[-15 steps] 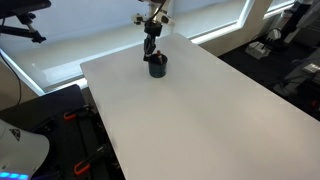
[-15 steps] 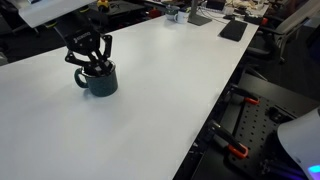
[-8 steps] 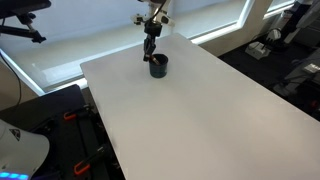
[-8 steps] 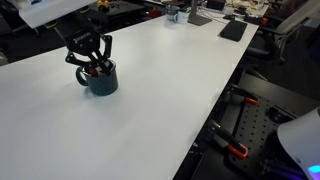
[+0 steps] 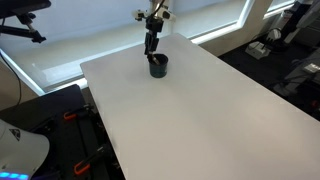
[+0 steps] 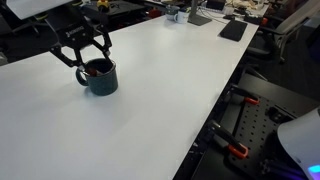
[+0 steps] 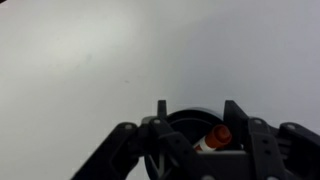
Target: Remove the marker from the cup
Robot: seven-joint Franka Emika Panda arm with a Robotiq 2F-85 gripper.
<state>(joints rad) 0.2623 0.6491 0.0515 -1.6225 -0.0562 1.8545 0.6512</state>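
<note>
The dark teal cup [image 6: 100,78] stands near a far edge of the white table [image 6: 170,100], and shows in the other exterior view too [image 5: 158,67]. The marker [image 7: 214,138] leans inside the cup, its reddish-orange end up at the rim. My gripper [image 6: 83,56] hovers just above the cup with its fingers spread wide. In the wrist view the gripper [image 7: 196,108] straddles the cup [image 7: 190,122]. The marker's end lies close to the right finger [image 7: 233,112], and no pad presses on it. From the side, my gripper [image 5: 152,45] hangs over the cup's rim.
The table [image 5: 200,110] stretches wide and bare around the cup. A dark flat item [image 6: 232,30] and small objects lie at its far end. Black stands and cables sit beside the table edge [image 6: 240,130].
The gripper was shut low at the cup's mouth; now its fingers have spread apart and it sits slightly higher. The marker is still in the cup, which has not moved.
</note>
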